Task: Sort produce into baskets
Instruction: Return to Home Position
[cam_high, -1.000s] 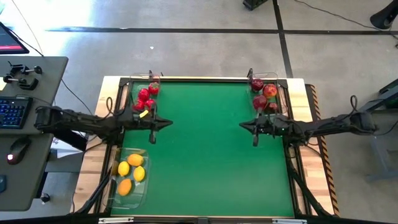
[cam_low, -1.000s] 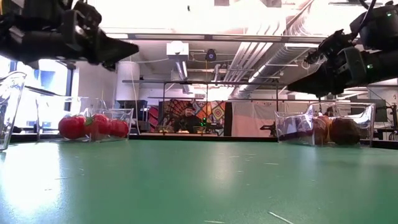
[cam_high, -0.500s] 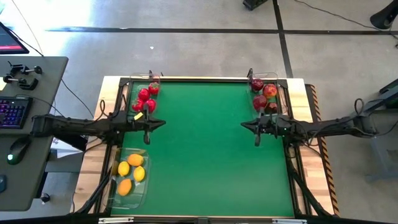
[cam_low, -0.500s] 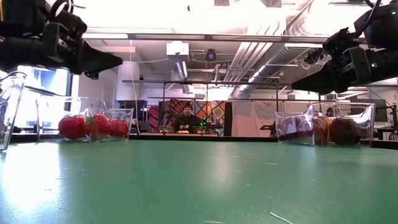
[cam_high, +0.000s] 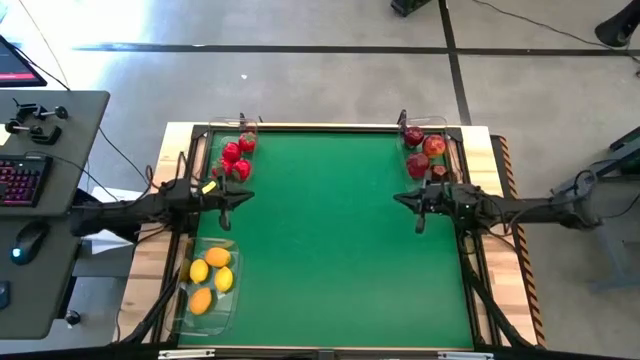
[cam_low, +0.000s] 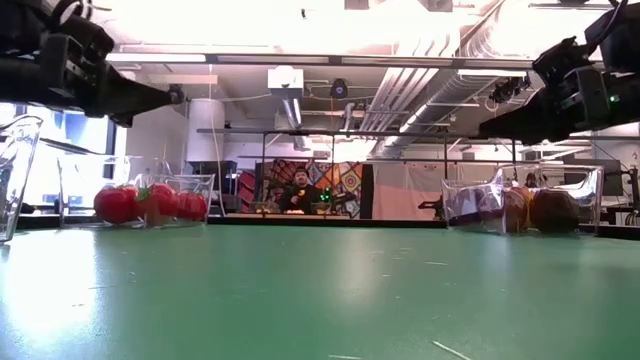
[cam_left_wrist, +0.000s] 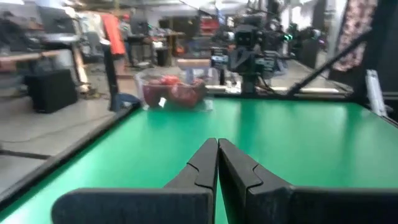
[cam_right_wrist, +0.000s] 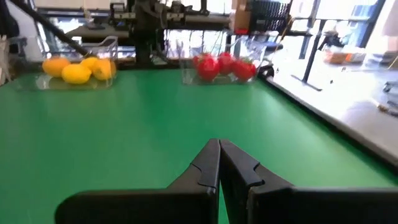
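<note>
Three clear trays stand at the green mat's edges. The far-left tray holds small bright red fruits. The far-right tray holds larger dark red and red-yellow apples. The near-left tray holds yellow-orange lemons. My left gripper is shut and empty, raised above the mat's left edge. My right gripper is shut and empty, raised above the mat's right edge. The fingers of each show closed together in the wrist views.
The green mat lies bare between the trays. A desk with a keyboard and a mouse stands left of the table. A person sits in the room far behind the table.
Both arms have drawn back outward: my left gripper toward the table's left edge, my right gripper toward the right edge. Both stay shut and raised above the mat. The fruits and trays have kept still.
</note>
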